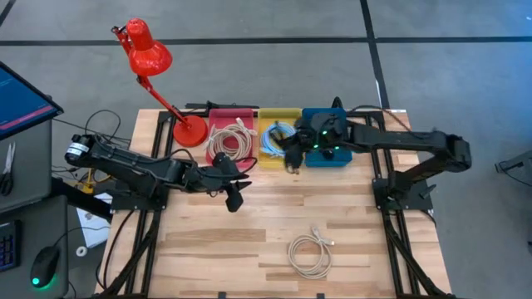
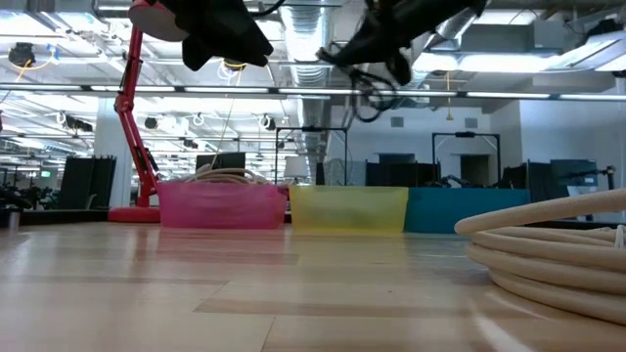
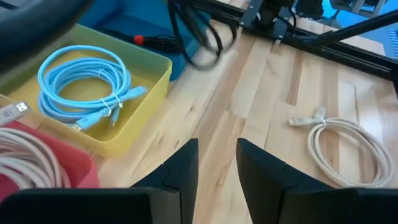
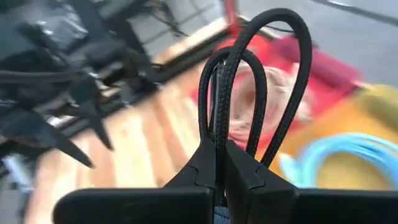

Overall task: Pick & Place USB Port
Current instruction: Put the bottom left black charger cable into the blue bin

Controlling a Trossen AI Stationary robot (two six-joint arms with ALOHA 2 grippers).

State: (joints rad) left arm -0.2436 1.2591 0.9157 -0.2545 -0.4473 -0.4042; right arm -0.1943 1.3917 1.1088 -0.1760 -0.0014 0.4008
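USB cable, black and looped [image 1: 293, 156], hangs from the right gripper [image 1: 293, 149] above the yellow bin [image 1: 278, 133] when seen from overhead. A red bin [image 1: 233, 133] with a beige coil sits beside the yellow one, and a red desk lamp [image 1: 150, 62] stands at the table's [image 1: 249, 241] back-left. The left gripper [image 1: 233, 198] hovers over bare wood in front of the red bin. A loose beige cable [image 1: 310, 253] lies coiled near the front edge, well apart from the bins.

From table height, the three bins line up at the back, pink, yellow, blue, and both grippers hang high above them; the right one trails the black loop [image 2: 370, 93].

The left wrist camera shows its fingers [image 3: 186, 165] apart with a narrow gap, holding nothing. A light blue cable [image 3: 87, 84] lies coiled inside the yellow bin.

The right wrist camera shows its fingers [image 4: 239, 168] pressed together, pinching the black cable's loops [image 4: 258, 81], which rise upright from the tips.
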